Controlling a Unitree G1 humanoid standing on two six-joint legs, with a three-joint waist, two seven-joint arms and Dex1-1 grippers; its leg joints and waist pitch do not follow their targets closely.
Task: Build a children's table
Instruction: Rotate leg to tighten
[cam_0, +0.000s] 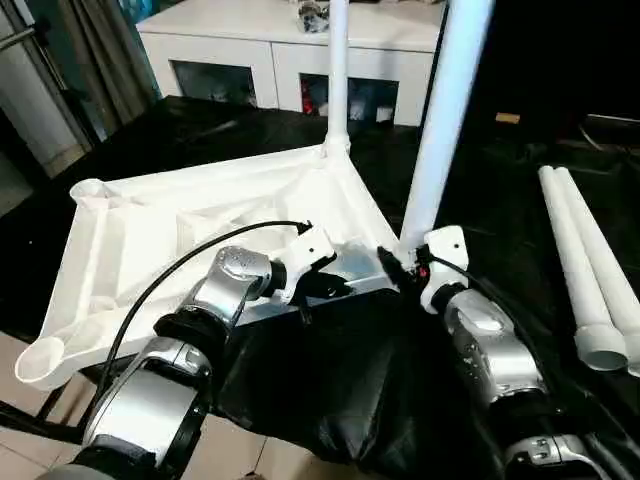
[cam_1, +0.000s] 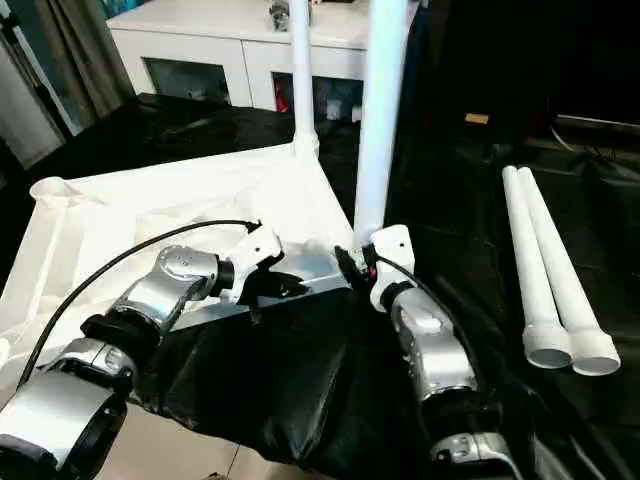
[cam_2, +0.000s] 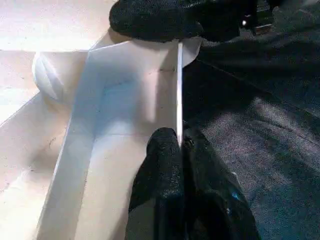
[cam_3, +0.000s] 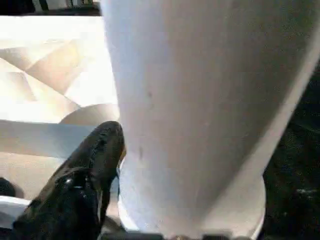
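White plastic dominates the scene: the tabletop (cam_0: 200, 225) lies upside down on a black cloth (cam_0: 330, 390), ribbed underside up, so that its rounded corner sockets face upward to take legs. Behind it stands a white glass-doored cabinet (cam_0: 270, 60), apart from the work.

Two legs already stand upright in sockets: the far leg (cam_0: 338, 70) at the back corner, and the near leg (cam_0: 440, 130) at the corner closest to the robot's right arm. Two spare legs (cam_0: 590, 270) lie side by side on the cloth, well to the right, within reach for the remaining sockets, one of which (cam_0: 50, 355) sits empty at the near left corner.

The right gripper (cam_0: 408, 262) is at the base of the near leg; one finger (cam_3: 90, 170) lies against the tube, but whether it clamps or has let go I cannot tell. It probably steadies the leg in its socket.

The left gripper (cam_2: 179, 147) is closed, pinching the thin edge wall of the tabletop, likely to hold the top from shifting.
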